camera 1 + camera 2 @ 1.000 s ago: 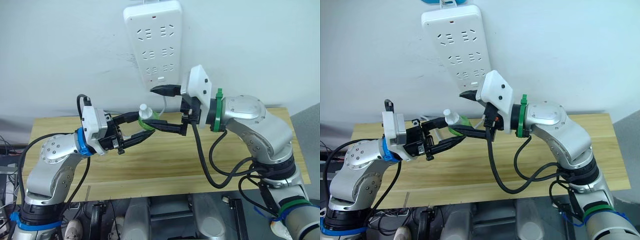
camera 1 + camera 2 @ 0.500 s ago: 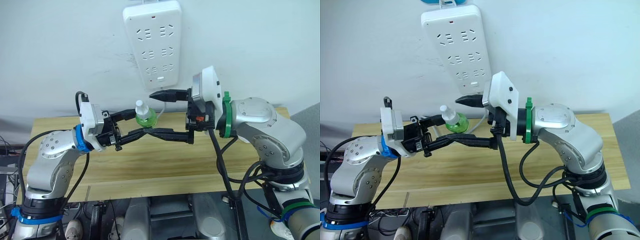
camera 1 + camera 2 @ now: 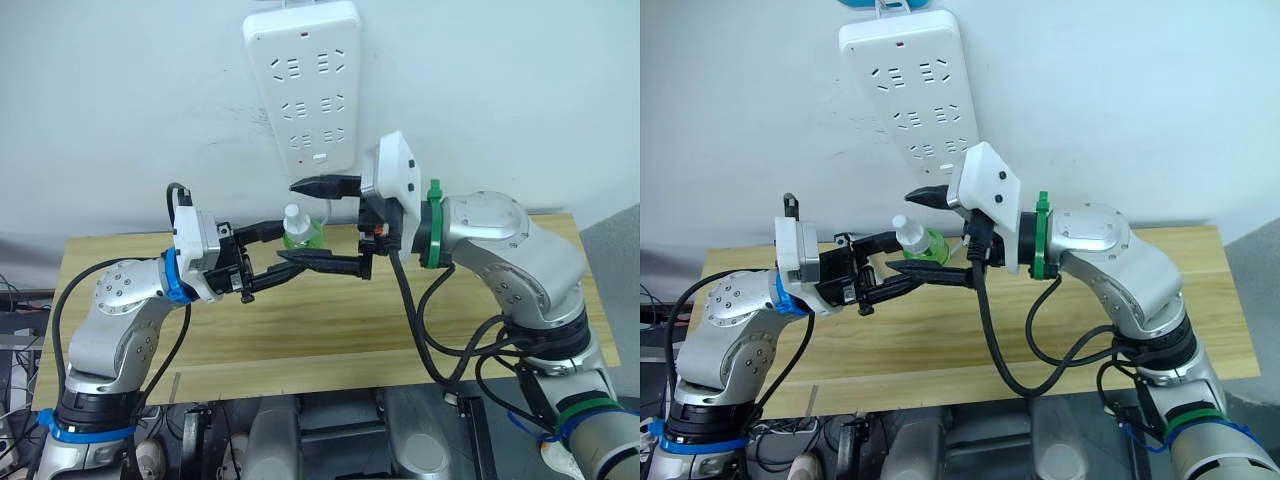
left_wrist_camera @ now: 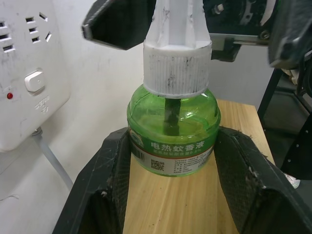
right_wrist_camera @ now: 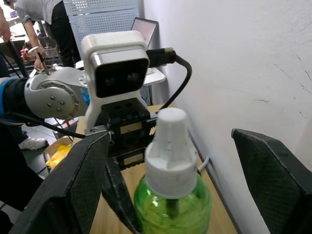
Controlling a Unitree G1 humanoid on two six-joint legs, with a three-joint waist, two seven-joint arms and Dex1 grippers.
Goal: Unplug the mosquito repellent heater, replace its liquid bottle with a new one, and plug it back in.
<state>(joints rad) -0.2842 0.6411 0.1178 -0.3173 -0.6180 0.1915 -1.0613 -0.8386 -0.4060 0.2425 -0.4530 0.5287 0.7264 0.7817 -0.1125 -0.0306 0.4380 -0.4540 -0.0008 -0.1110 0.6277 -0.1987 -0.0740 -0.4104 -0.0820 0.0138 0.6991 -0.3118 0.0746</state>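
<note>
One capped green bottle (image 4: 173,136) — translucent, round, with a ribbed whitish screw cap and a printed label — is held upright above the wooden table (image 3: 480,330), clamped between the two black fingers of the left gripper (image 3: 290,252). The right gripper (image 3: 306,222) faces it with its fingers spread wide — one toward the wall, one toward the table's front. One white power strip (image 3: 305,85) hangs on the wall behind.

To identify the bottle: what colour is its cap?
White, on the green bottle's cap; clearest in the left wrist view.
</note>
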